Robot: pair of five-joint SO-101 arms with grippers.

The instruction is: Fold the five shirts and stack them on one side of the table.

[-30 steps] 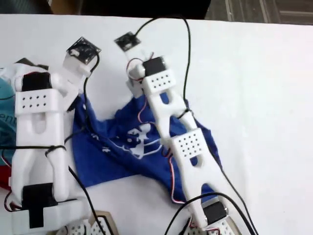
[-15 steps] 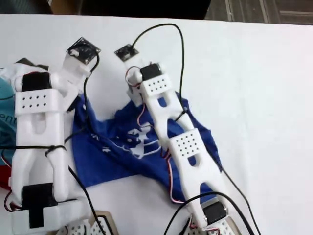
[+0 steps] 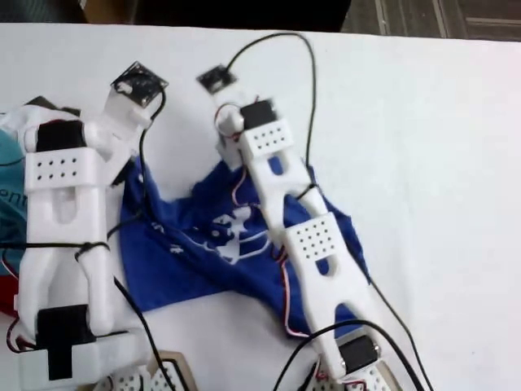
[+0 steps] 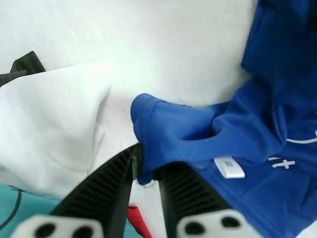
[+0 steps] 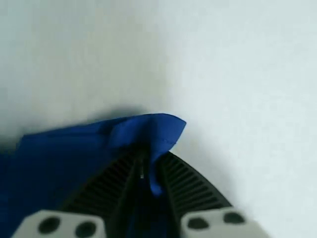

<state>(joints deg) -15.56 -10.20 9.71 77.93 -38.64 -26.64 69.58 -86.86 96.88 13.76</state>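
Blue shirt (image 3: 195,261) pinched twice.
Left gripper (image 4: 147,168) and right gripper (image 5: 151,163) stay clamped on it; right arm barely shifts, fold not begun.

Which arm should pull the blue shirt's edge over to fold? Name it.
Probably the right: the right pincer grips a corner of the blue shirt over bare table, while the left pincer grips an edge beside the white shirt.
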